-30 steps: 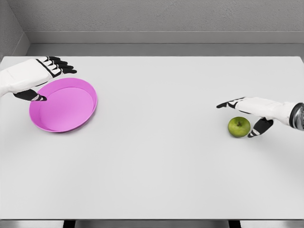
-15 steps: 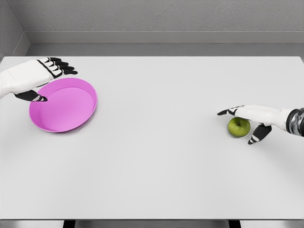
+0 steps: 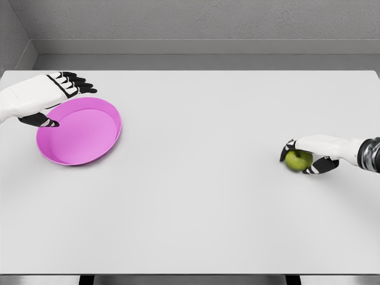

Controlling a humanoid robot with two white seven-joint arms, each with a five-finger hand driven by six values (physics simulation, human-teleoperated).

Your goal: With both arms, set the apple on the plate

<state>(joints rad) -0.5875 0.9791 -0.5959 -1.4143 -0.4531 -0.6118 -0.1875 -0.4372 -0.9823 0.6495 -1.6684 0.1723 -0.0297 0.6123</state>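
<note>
A green apple [image 3: 296,159] lies on the white table [image 3: 196,178] at the right. My right hand [image 3: 300,163] comes in from the right edge and is curled around it, fingers over the top and far side, thumb on the near side. A pink plate [image 3: 89,145] sits at the far left, looking tilted. My left hand [image 3: 67,105] hovers open over its upper-left rim, the thumb inside the plate and the fingers stretched past the rim behind it.
The table's back edge meets a grey wall [image 3: 196,24]. A wide stretch of bare white tabletop separates the plate from the apple.
My right hand dropped onto the apple and its fingers and thumb closed around it. The left hand and the plate have not moved.
</note>
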